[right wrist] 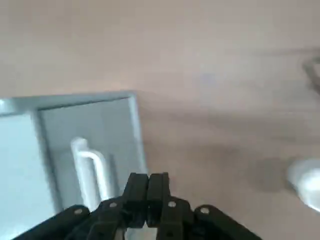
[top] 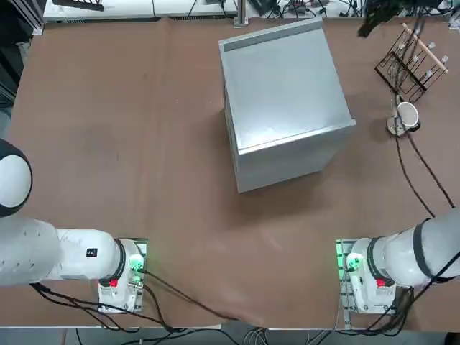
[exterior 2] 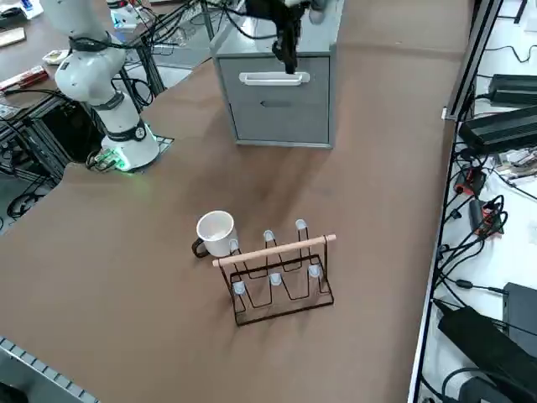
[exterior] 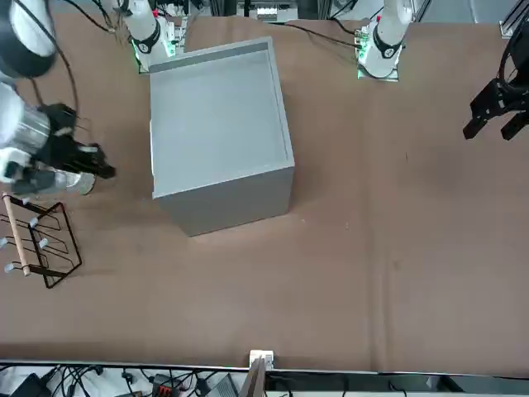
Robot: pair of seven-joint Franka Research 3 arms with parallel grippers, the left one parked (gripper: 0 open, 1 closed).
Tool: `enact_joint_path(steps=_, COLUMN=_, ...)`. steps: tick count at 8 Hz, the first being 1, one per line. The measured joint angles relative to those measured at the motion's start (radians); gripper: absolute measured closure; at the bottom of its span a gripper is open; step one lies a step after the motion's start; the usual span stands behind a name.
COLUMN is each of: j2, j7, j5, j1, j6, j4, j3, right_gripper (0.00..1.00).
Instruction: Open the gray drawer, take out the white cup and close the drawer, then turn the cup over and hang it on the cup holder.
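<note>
Pressed together with nothing pinched, the right gripper's black fingertips [right wrist: 148,182] hang above the table [exterior 2: 151,269], near the cabinet [exterior 2: 281,99]. Closed in the cabinet's front is the gray drawer [exterior 2: 278,113], flat-faced with a pale bar handle [exterior 2: 274,78]. Standing upright on the table just beside the cup holder [exterior 2: 277,281], a dark wire rack with white-tipped pegs, the white cup [exterior 2: 217,233] is small and smooth, its handle dark.
</note>
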Motion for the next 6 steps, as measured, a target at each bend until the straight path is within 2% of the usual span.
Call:
enact_joint_path(steps=2, j2=-0.011, j7=-0.056, j5=-0.074, j1=-0.008, j6=-0.093, j4=0.053, j3=-0.073, right_gripper=0.93)
enact_joint_path(steps=3, j2=-0.011, j7=-0.136, j5=-0.088, j1=-0.01, j6=-0.106, j4=0.057, j3=-0.118, right_gripper=0.84)
enact_joint_path(steps=4, j2=-0.008, j7=-0.26, j5=-0.093, j1=-0.013, j6=-0.114, j4=0.056, j3=-0.172, right_gripper=0.65)
enact_joint_path(steps=5, j2=-0.004, j7=-0.394, j5=-0.094, j1=-0.026, j6=-0.118, j4=0.047, j3=-0.222, right_gripper=0.62)
enact_joint_path(steps=6, j2=-0.003, j7=-0.516, j5=-0.094, j1=-0.054, j6=-0.118, j4=0.026, j3=-0.245, right_gripper=0.52)
